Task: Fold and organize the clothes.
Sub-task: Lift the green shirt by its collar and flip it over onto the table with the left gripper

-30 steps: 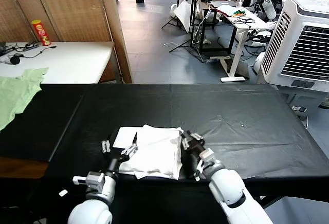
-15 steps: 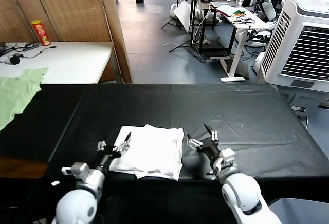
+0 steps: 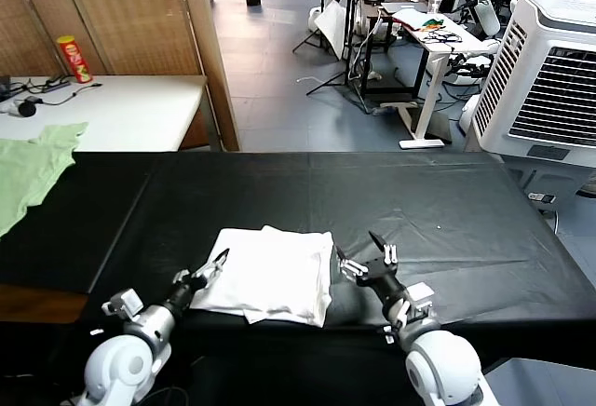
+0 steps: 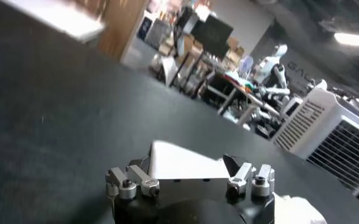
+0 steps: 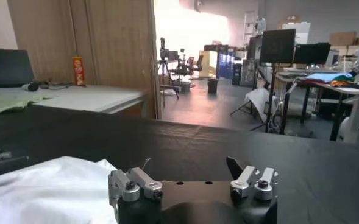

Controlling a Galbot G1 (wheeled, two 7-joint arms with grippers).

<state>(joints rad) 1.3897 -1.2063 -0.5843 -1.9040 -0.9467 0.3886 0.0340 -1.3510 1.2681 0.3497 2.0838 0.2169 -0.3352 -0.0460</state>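
Lying folded on the black table (image 3: 447, 201) — T-shirt (image 3: 275, 276); flanking it, gaping wide and holding nothing — left gripper (image 3: 207, 270), right gripper (image 3: 366, 257).

Overhead head view, two low wrist views

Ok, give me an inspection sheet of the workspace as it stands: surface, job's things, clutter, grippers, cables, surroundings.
Surface: black cloth over the table, lightly creased.
Job's things: white T-shirt folded into a rough rectangle near the front edge; no print showing.
Clutter: green garment at the far left, draped from the cloth onto the white table; red can on that table.
Grippers: left gripper open at the shirt's left edge, holding nothing; right gripper open just right of the shirt, holding nothing.
Cables: black cable on the white table.
Surroundings: air cooler at right, desks and stands behind.
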